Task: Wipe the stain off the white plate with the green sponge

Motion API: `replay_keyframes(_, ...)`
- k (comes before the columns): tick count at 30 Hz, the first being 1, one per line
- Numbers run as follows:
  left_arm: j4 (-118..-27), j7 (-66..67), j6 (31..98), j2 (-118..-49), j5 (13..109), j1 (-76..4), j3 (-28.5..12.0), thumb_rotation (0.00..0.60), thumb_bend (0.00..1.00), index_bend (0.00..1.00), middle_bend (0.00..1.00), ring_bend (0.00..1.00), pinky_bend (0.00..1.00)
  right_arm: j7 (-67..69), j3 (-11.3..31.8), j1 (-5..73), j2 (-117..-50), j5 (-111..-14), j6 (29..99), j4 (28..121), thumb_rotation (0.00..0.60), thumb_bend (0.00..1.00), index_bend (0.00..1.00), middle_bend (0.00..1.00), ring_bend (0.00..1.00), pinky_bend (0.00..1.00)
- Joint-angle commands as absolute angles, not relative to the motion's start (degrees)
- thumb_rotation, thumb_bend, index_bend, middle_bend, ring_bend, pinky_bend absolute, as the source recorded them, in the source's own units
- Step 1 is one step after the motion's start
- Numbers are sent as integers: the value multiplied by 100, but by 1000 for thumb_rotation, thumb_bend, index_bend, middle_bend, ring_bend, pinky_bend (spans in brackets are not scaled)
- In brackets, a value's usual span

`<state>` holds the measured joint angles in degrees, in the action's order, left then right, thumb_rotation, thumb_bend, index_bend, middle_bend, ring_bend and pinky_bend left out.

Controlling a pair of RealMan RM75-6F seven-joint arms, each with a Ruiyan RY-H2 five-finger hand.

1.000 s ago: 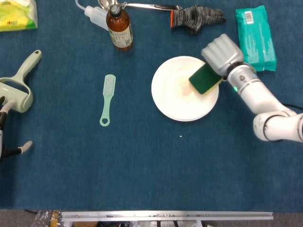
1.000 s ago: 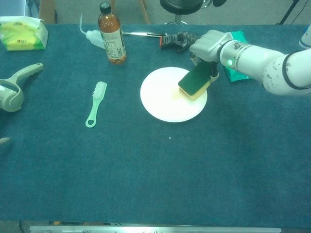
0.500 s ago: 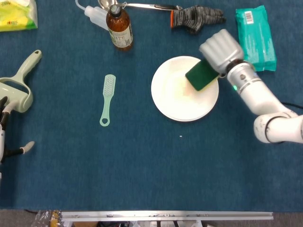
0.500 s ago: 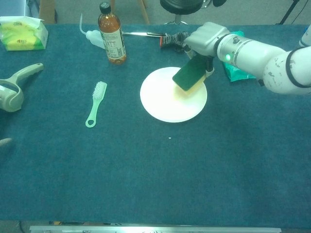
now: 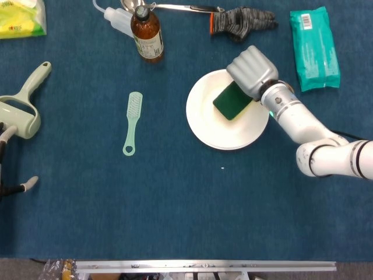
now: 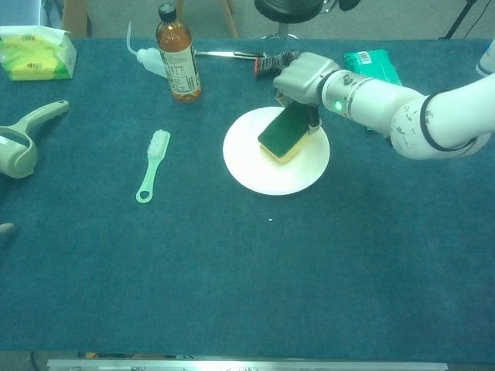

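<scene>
The white plate (image 5: 221,131) (image 6: 255,166) lies right of the table's middle. My right hand (image 5: 252,71) (image 6: 300,78) grips the green sponge (image 5: 232,100) (image 6: 280,133), yellow on its underside, and presses it down on the plate's centre. The sponge hides the stain. Only the fingertips of my left hand (image 5: 14,186) (image 6: 6,229) show at the far left edge, low over the cloth and holding nothing.
A green brush (image 5: 132,122) lies left of the plate. A brown bottle (image 5: 146,32), a squeeze bottle (image 5: 116,19), a spoon (image 5: 175,7) and a grey glove (image 5: 240,21) line the back. A teal wipes pack (image 5: 314,46) sits back right, a lint roller (image 5: 22,108) far left.
My right hand has carried the sponge leftward, from the plate's right rim to its centre. The wipes pack, earlier partly covered by the arm, now shows fully in the head view.
</scene>
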<state>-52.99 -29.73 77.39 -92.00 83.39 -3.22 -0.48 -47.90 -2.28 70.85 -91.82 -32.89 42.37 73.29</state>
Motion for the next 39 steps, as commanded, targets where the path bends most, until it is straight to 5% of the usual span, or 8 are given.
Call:
replay_keyframes(1,-5270,-2992,7755,-9216,8358,-323,-47,600,94,111,0,41,285,-4858,-294,7049,-9134,-3246,4302,7386,600,0,565,611,520,574)
replay_keyframes(20,-5390,-2908,7741,-9216,8396,-371,-58,600,94,111,0,41,285,-5236,-461,6772,-8659,-3016,4901,7771,600,0,566,611,520,574)
replay_keyframes(39,-5661,-2745,7799,-9064,8396,-411,-105,600,94,111,0,41,285,-4570,-125,6064,-7520,-4125,6001,9440,600,0,568,612,520,573)
